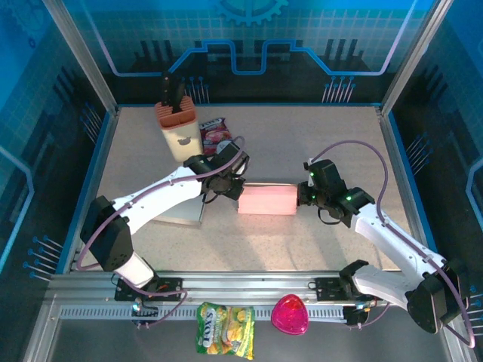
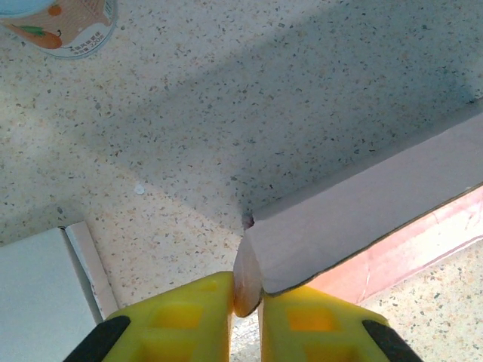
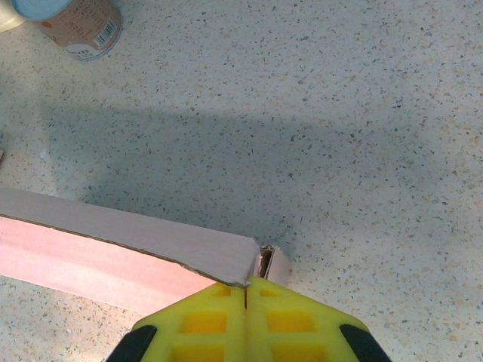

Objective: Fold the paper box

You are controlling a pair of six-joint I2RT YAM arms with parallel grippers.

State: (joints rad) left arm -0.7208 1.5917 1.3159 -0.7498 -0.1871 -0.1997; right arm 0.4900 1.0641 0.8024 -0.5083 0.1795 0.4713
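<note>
The pink paper box [image 1: 266,200] stands high and long at the middle of the table, between my two grippers. My left gripper [image 1: 231,189] is at its left end. In the left wrist view the yellow fingers [image 2: 189,320] are slightly open around a rounded end flap [image 2: 247,283] of the box [image 2: 362,219]. My right gripper [image 1: 303,194] is at the right end. In the right wrist view its jaws are shut tight, and the fingertips [image 3: 226,309] touch the corner of the box [image 3: 128,241] beside a small upright end flap [image 3: 273,264].
A cream and orange holder [image 1: 178,124] and a snack packet [image 1: 214,134] stand at the back left. A white flat board [image 1: 181,213] lies under the left arm. On the front rail lie a candy bag [image 1: 225,329] and a pink item [image 1: 290,315].
</note>
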